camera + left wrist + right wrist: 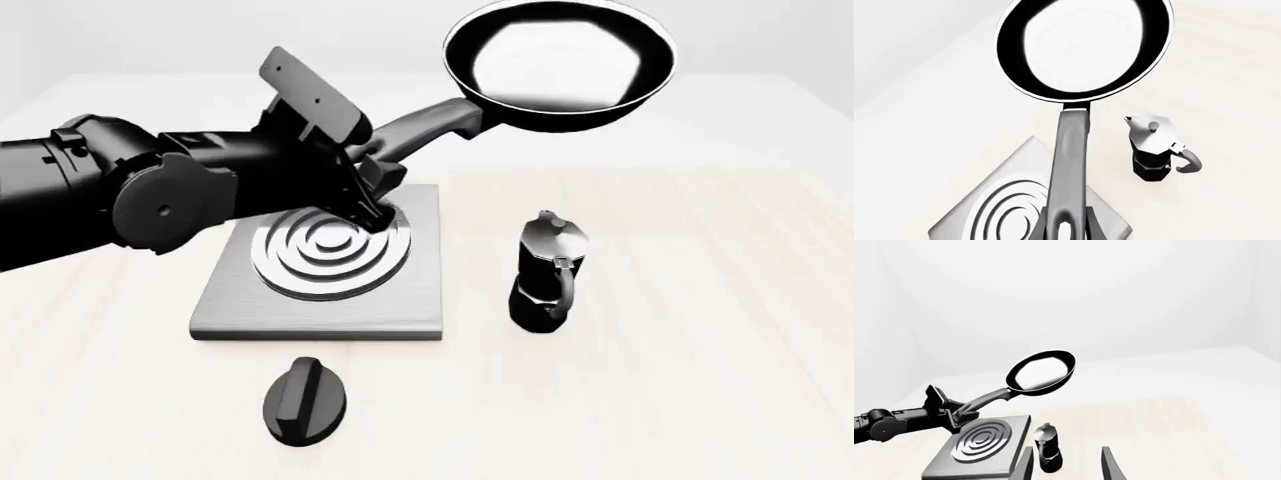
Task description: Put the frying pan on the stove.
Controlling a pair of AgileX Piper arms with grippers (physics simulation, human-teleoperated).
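On pale table (pixel 694 400), grey stove (pixel 320 300) sits.

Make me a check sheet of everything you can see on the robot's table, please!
Surface: pale wooden table, bare around the things.
Job's things: round black frying pan with a long grey handle, lifted in the air, beyond and to the right of the stove, not on it. Flat square grey metal stove with silver rings lies on the table.
Clutter: black-and-silver moka pot stands upright right of the stove; small black oval knob lies in front of the stove.
Grippers: left hand shut on the pan's handle end; right hand open, holding nothing.
Cables: nothing seen.
Surroundings: plain white walls.
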